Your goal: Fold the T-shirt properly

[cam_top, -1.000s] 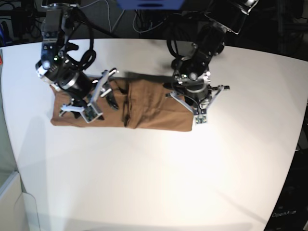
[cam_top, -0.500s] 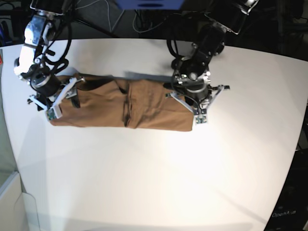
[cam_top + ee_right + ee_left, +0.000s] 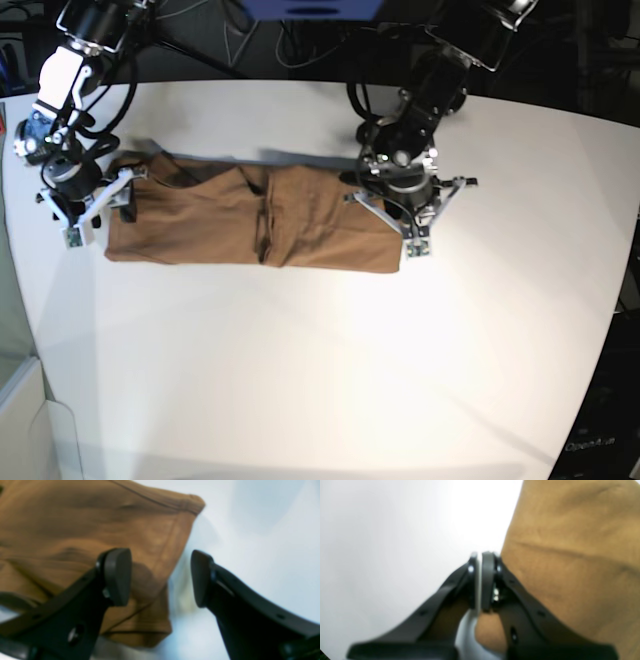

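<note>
The tan T-shirt [image 3: 300, 215] lies on the white table [image 3: 320, 360] as a long folded band running left to right, with a crease ridge near its middle. My right gripper [image 3: 98, 205] hovers at the band's left end, open. In the right wrist view, one finger of the right gripper [image 3: 161, 577] is over the T-shirt [image 3: 75, 525] and the other over bare table. My left gripper [image 3: 405, 210] hovers above the band's right end. In the left wrist view, the left gripper [image 3: 480, 557] is shut, its tips just beside the T-shirt [image 3: 570, 555] edge with nothing between them.
Dark equipment and cables [image 3: 230, 40] line the table's far edge. A pale box [image 3: 20, 420] sits off the table's lower left corner. The table's curved right edge [image 3: 620, 300] falls away to a dark floor.
My right arm has moved left from over the shirt's middle-left to its left end, and its jaws have opened wider. The shirt's left part now lies flatter. The left arm has not moved.
</note>
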Available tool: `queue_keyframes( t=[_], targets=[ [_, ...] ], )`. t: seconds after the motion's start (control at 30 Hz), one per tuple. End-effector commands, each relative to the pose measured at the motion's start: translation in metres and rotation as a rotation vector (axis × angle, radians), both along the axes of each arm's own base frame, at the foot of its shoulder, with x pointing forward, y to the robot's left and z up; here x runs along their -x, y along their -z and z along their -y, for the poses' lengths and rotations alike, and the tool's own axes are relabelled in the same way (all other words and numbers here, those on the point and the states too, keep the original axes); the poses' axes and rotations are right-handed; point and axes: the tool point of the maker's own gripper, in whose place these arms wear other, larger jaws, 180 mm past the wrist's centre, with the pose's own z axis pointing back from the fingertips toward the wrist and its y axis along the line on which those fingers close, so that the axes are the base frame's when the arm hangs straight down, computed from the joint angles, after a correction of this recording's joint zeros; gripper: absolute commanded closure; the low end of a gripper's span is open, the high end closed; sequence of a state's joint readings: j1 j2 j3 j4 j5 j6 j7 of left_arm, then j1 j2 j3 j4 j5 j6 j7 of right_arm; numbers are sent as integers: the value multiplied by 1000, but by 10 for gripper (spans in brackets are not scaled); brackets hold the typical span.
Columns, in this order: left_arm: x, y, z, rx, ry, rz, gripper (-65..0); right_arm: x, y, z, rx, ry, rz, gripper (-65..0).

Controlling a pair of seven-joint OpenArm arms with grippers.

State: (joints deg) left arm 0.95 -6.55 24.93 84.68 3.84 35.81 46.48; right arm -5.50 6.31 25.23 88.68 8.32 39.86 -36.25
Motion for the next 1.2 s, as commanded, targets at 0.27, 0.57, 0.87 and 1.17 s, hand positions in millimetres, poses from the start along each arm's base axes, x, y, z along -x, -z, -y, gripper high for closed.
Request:
queue_keyframes(
  t=[0.27,0.57,0.87,1.17],
  targets=[
    [6,5,5,32,-2,-44,-26,-9,0,9,-34,31,24,-373],
    [6,5,7,38,-2,-44,-26,-6,13,-29,-127,33,16,-373],
    [5,5,7,37,-2,-42,-26,-7,18,-46,-130,-16,-2,-251],
    [5,5,7,37,-2,-42,-26,-7,13,-26,-79,-23,-4,-89]
  ],
)
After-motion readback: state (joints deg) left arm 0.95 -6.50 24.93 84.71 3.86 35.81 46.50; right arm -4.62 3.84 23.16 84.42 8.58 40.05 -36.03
